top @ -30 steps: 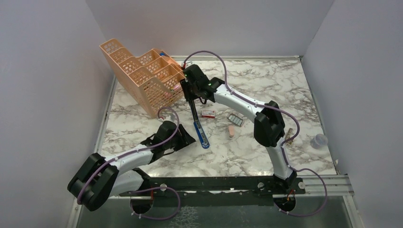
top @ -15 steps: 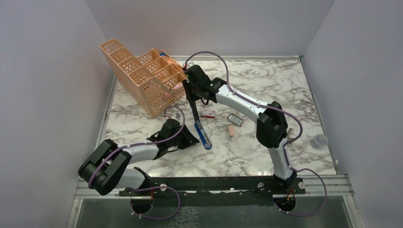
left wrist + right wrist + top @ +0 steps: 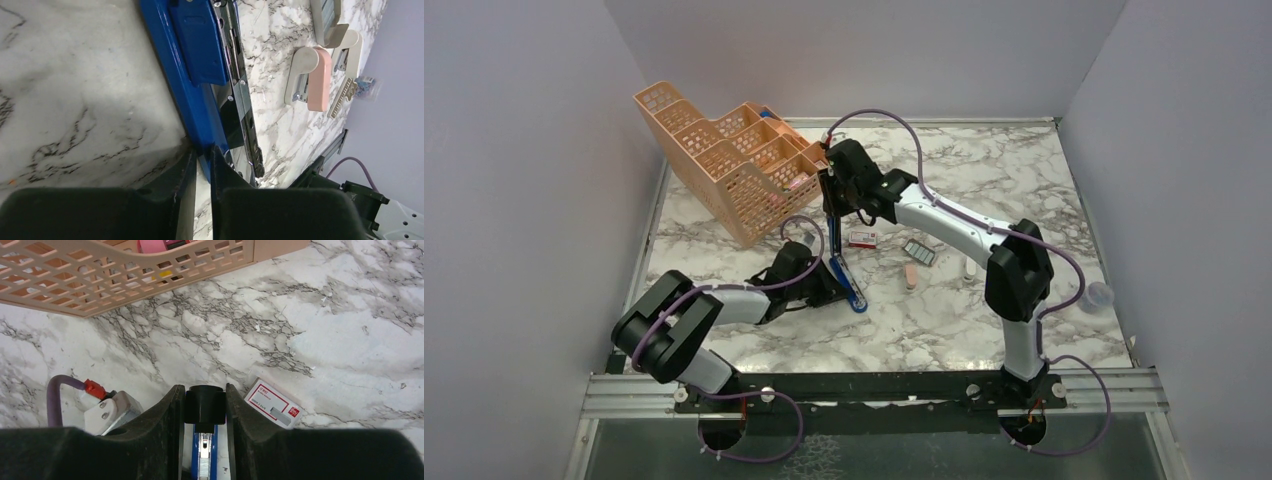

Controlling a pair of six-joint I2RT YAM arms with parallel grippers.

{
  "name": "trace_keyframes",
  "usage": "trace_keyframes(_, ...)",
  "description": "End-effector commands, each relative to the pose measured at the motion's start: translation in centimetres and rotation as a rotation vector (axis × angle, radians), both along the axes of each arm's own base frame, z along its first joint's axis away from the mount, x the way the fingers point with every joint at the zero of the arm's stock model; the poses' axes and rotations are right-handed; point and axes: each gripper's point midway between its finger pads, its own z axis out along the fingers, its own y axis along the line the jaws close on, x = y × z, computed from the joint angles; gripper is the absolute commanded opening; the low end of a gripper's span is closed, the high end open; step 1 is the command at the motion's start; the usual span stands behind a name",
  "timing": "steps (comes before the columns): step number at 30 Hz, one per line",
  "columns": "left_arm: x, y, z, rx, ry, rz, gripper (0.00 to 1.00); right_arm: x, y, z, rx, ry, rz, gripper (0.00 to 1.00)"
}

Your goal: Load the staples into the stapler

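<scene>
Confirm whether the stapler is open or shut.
Open. The right tool holds the black end of the stapler raised, the left tool pinches its blue part at the table, and the metal channel lies exposed.

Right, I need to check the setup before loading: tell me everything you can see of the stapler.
The stapler is slim, with a blue plastic body, a black arm and a silver metal channel. It is swung open: the blue half lies on the marble table, while the black arm rises steeply from its far end. The right gripper clamps that arm's tip; the left gripper pinches the blue body's edge. Whether the channel is loaded cannot be told.
</scene>
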Motion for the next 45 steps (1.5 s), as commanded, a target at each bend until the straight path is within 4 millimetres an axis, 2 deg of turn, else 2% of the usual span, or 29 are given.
trace_keyframes(1,-0.8,0.8,-2.6,0.074,0.061,-0.016,0.08,-0.5,1.1,4.2,0.129,-0.042,0.016,0.24)
trace_keyframes(5,-0.8,1.0,-3.4,0.097,0.071,-0.011,0.05,-1.5,0.5,3.9,0.114,-0.012,0.032,0.24)
trace_keyframes(9,-0.7,1.2,-4.0,0.117,0.075,-0.006,0.05,-3.5,-0.4,3.0,0.107,0.035,0.062,0.24)
trace_keyframes(19,-0.6,1.8,-5.2,0.158,0.089,0.017,0.05,-8.1,-1.5,2.3,0.113,0.073,0.104,0.24)
trace_keyframes(25,-0.5,2.1,-5.7,0.177,0.09,0.024,0.05,-9.0,-2.4,2.1,0.148,0.056,0.084,0.24)
trace_keyframes(30,-0.4,2.2,-5.8,0.185,0.087,0.027,0.05,-9.8,-2.9,1.2,0.152,0.069,0.077,0.24)
trace_keyframes(37,-0.3,2.2,-5.8,0.188,0.084,0.027,0.05,-11.9,-4.0,-1.2,0.121,0.107,0.071,0.24)
trace_keyframes(45,-0.3,2.1,-6.0,0.191,0.087,0.02,0.05,-14.0,-5.9,-5.2,0.049,0.155,0.035,0.24)
